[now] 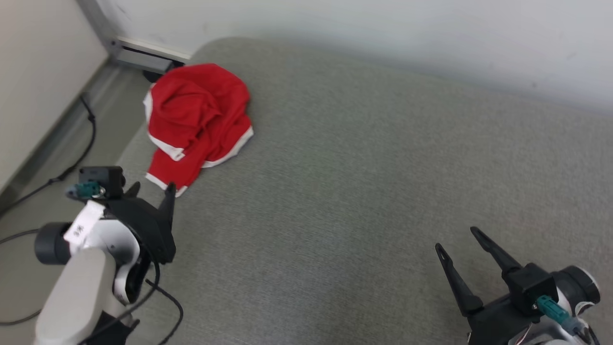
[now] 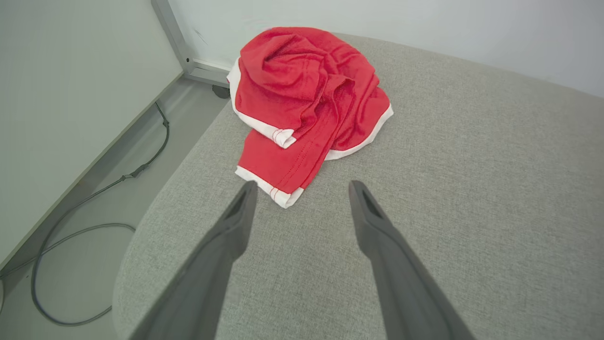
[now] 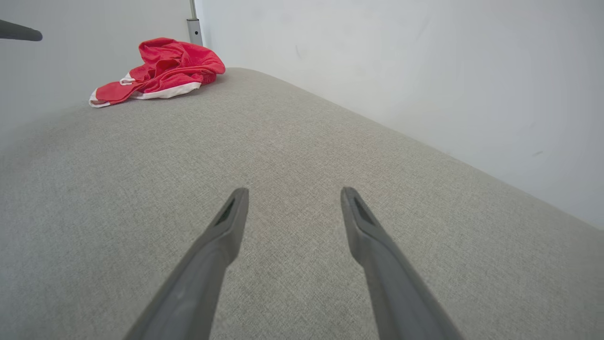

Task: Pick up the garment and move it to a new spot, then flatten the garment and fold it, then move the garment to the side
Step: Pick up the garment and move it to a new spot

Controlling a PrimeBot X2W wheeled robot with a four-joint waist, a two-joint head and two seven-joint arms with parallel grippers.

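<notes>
Step in hand, by my read: the very first one, the pick-up. The garment (image 1: 196, 122), red w/ white trim, lies crumpled in a heap at the far-left corner of the grey cushion (image 1: 359, 167), close to its left edge, w/ nothing gripping it. No flattening or folding done yet.

The left gripper (image 1: 152, 187) is the one placed for the job: jaws spread wide, empty, fingers pointing at the heap. In the left wrist view the near hem sits just beyond the fingertips — near, apparently not touching. The pale forearm rises from the lower left of the head view, wrist bent so the fingers run forward, low over the cushion.

The right gripper (image 1: 456, 238) is wide open too and empty, at lower right, well apart from the garment, fingers angled up-left over bare cushion.

Next move, as I judge it: the left arm goes fwd and slightly down so the jaws straddle the near hem or a fold, then closes. It needs enough cloth pinched — a thin layer could slip — and the tips shouldn't dig into the cushion. The heap is near the edge, so a sideways drag could tip it to the floor (image 1: 24, 278); better to lift and carry it toward the middle, where both arms can reach.
</notes>
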